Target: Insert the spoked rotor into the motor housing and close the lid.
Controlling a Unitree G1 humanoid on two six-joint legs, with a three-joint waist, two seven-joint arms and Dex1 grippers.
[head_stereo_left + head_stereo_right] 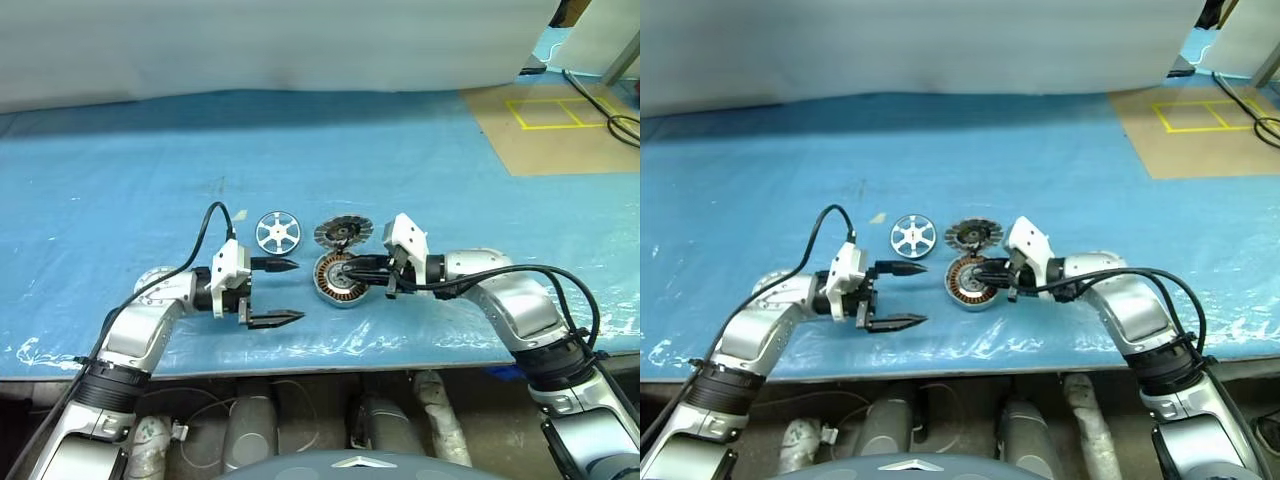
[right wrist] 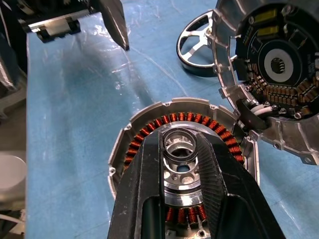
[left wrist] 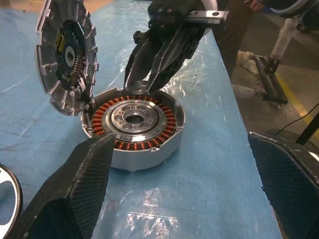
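Rotor insertion has not begun, as I read it: the spoked rotor (image 1: 277,232) lies flat on the blue sheet (image 1: 120,180) that covers the table, untouched, further from the near edge than my grippers and just left of the motor parts.

Nearest to me, close to the sheet's front edge, the left gripper (image 1: 283,292) hangs level with its two black fingers spread wide and nothing between them. It points toward the motor housing (image 1: 337,280) from the left, and its upper finger tip is just short of the rotor.

A little further in, the housing sits open on the sheet, copper windings and central hole exposed. The right gripper (image 1: 978,272) reaches over it from the right. In the right wrist view its fingers (image 2: 149,194) stand close together above the hub, and I cannot tell whether they pinch or merely touch anything there.

Beyond the housing, the lid (image 1: 343,233) stands tilted up against the housing's far rim, its dark finned face turned toward me.

So what I judge remains is everything: fetch the rotor, seat it in the housing, then swing the lid down.
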